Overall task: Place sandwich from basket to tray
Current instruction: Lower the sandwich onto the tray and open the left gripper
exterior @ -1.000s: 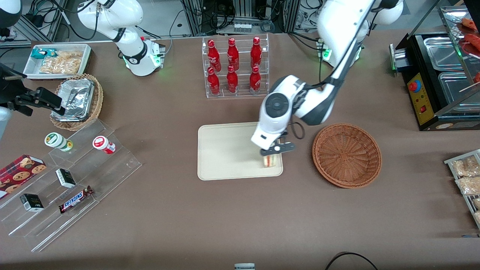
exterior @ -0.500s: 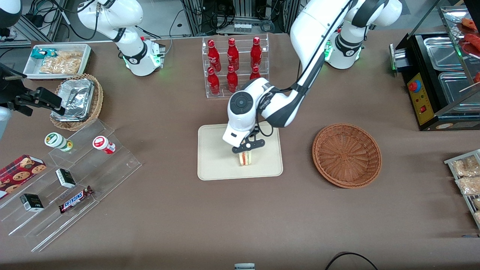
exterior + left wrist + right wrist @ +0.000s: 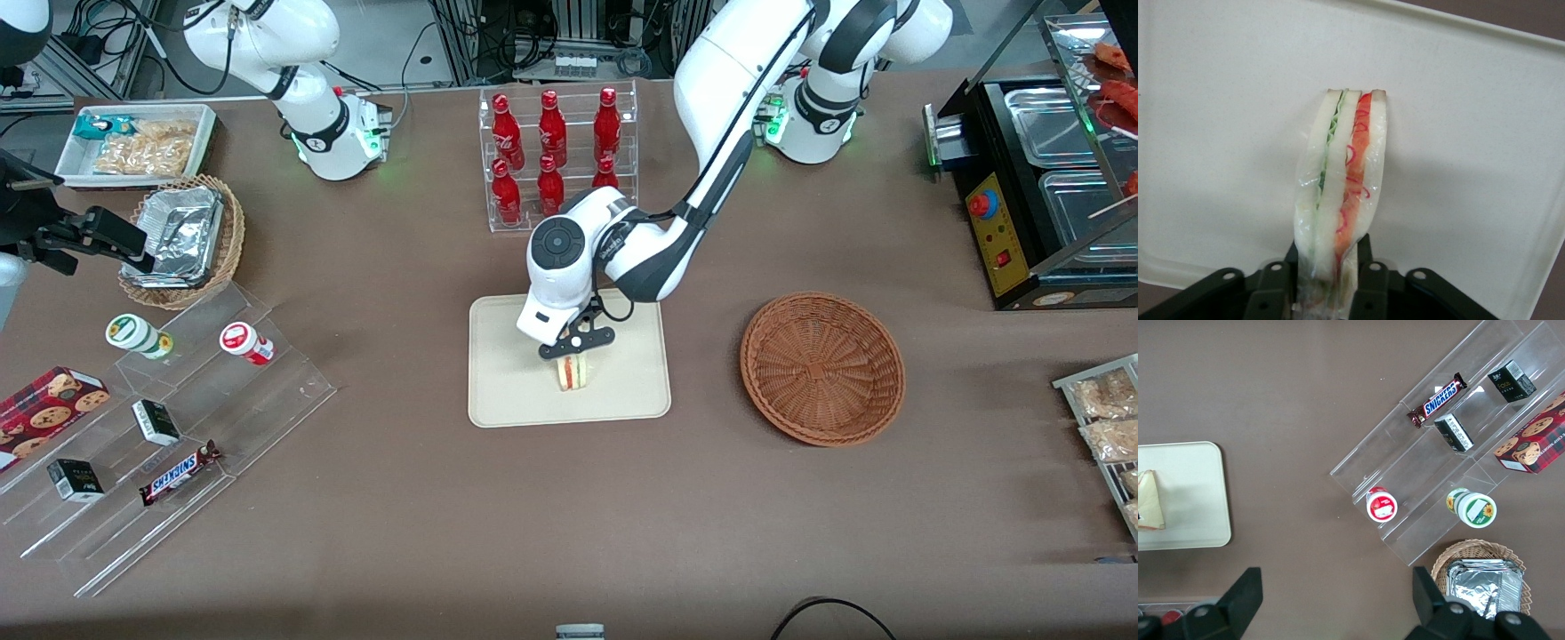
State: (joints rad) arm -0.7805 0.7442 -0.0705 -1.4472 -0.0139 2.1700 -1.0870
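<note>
The sandwich (image 3: 573,373), a wedge of white bread with red and green filling, is upright over the middle of the cream tray (image 3: 507,391). My left gripper (image 3: 574,354) is shut on it from above. In the left wrist view the fingers (image 3: 1365,257) clamp the wrapped sandwich (image 3: 1341,187) on both sides, with the tray (image 3: 1471,133) close below; I cannot tell if it touches the tray. The reddish-brown basket (image 3: 822,367) stands beside the tray, toward the working arm's end, with nothing in it. The sandwich's edge (image 3: 1150,500) and the tray (image 3: 1191,500) also show in the right wrist view.
A clear rack of red bottles (image 3: 556,160) stands farther from the front camera than the tray. A clear stepped shelf with snacks (image 3: 169,436) and a foil-lined wicker basket (image 3: 182,240) lie toward the parked arm's end. A black food warmer (image 3: 1040,187) is at the working arm's end.
My gripper has carried the sandwich from the tray's edge nearest the basket to the middle of the tray, slowing in the last half second.
</note>
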